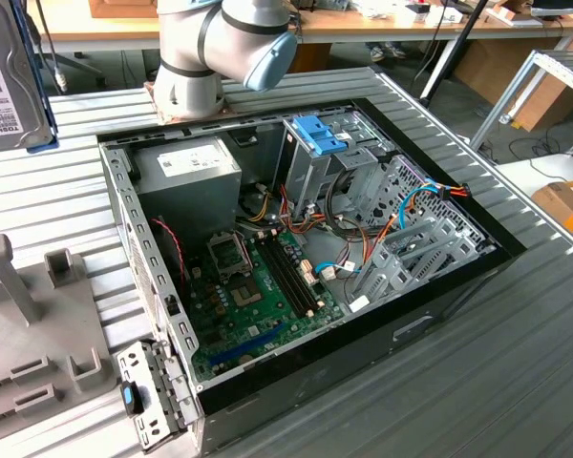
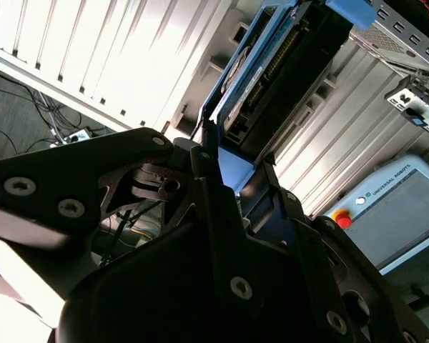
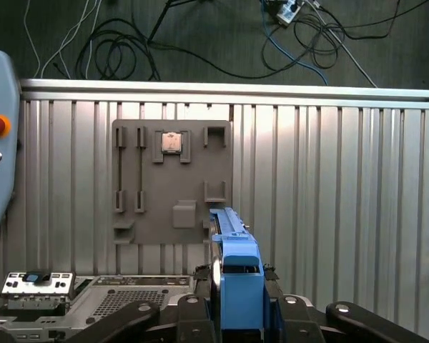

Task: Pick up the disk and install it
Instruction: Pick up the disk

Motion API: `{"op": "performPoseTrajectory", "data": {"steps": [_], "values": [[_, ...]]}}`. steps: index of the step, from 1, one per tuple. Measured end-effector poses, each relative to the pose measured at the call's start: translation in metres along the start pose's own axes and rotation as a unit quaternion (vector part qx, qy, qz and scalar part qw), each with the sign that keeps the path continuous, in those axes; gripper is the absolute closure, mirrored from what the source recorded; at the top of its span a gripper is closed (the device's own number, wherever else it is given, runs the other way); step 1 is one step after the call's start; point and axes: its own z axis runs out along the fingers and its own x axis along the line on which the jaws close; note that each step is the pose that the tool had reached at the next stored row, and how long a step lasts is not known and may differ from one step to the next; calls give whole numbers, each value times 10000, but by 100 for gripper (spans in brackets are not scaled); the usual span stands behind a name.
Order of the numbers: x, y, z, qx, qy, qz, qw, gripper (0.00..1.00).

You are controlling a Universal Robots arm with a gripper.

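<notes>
The computer case (image 1: 306,258) on the ribbed table (image 1: 516,382) is viewed by the exterior view from above, at a slant. In the first wrist view the table is looked at straight down from high. In the second wrist view the disk (image 2: 272,78) is seen very near, along the gripper (image 2: 236,168). The grey fixture plate (image 1: 38,334) is shared by the exterior and first wrist views.

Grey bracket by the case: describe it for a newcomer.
Start at the open black computer case on the ribbed metal table. At its corner, exterior view's lower left, sits a grey metal bracket. Unlike the neighbouring grey fixture, it has a blue clip.
</notes>
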Motion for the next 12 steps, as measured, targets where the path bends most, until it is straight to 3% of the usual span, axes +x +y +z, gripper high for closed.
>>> {"op": "performPoseTrajectory", "data": {"steps": [2, 3, 4, 6, 12], "values": [[0, -4, 0, 0, 0, 0, 10000, 64], [0, -64, 0, -1, 1, -1, 10000, 64], [-2, -234, 0, 0, 0, -1, 10000, 64], [-7, -402, 1, 0, 0, 0, 10000, 64], [-11, -622, 2, 0, 0, -1, 10000, 64]]}}
